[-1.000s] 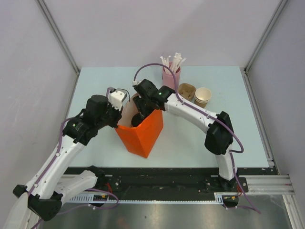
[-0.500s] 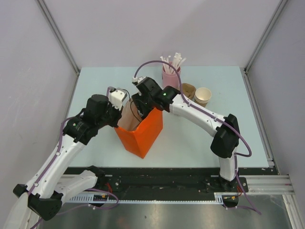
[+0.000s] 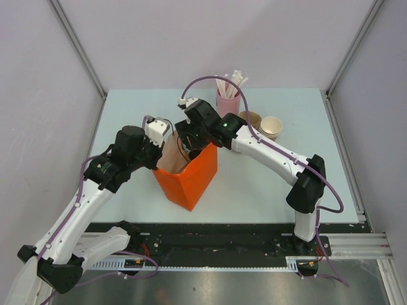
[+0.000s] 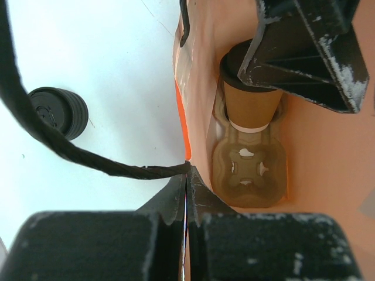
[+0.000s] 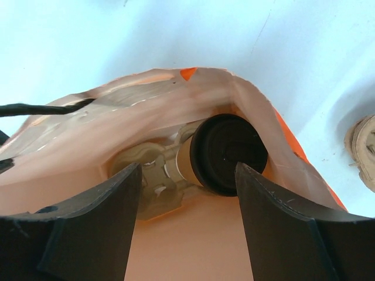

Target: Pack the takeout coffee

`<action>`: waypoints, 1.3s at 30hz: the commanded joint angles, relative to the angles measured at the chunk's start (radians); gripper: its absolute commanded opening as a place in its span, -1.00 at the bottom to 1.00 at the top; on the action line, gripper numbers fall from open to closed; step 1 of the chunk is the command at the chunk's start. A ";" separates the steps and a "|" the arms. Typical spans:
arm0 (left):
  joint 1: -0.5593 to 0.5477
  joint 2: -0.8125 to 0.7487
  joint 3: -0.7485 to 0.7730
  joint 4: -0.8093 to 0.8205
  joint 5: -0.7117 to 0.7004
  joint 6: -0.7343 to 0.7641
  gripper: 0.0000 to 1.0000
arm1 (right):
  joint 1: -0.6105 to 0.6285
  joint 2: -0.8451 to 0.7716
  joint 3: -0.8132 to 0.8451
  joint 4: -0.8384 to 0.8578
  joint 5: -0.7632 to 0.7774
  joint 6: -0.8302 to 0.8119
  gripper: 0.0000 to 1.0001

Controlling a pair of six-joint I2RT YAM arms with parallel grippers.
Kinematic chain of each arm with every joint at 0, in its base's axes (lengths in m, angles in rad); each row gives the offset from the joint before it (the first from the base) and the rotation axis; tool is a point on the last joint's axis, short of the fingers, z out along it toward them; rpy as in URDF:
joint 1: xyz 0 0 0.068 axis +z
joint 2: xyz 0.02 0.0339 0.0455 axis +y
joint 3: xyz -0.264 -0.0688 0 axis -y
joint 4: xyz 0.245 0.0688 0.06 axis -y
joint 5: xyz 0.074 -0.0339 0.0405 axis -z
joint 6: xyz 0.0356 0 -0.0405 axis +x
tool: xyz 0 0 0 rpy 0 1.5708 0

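The orange paper bag (image 3: pixel 194 178) stands open at mid-table. Inside it the takeout coffee (image 5: pixel 228 153), a kraft cup with a black lid, sits in one pocket of a pulp carrier (image 5: pixel 149 175) on the bag's floor. In the left wrist view the same cup (image 4: pixel 249 105) stands upright in the carrier (image 4: pixel 249 170). My right gripper (image 5: pixel 187 170) hangs open over the bag's mouth, its fingers (image 4: pixel 304 52) apart from the cup. My left gripper (image 4: pixel 187 175) is shut on the bag's left rim and holds the mouth open.
A stack of black lids (image 4: pixel 58 111) stands on the table left of the bag. Behind the bag are a pink cup of straws (image 3: pixel 227 98), a spare pulp carrier (image 3: pixel 250 119) and stacked lidless paper cups (image 3: pixel 270 129). Side walls close in the table.
My right gripper has lifted up from inside the bag and its jaws have widened, leaving the coffee in the carrier. The left gripper has kept its pinch on the rim.
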 commanded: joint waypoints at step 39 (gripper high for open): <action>-0.003 0.010 0.012 -0.007 0.013 0.015 -0.99 | -0.002 -0.188 0.008 0.095 -0.059 0.000 0.58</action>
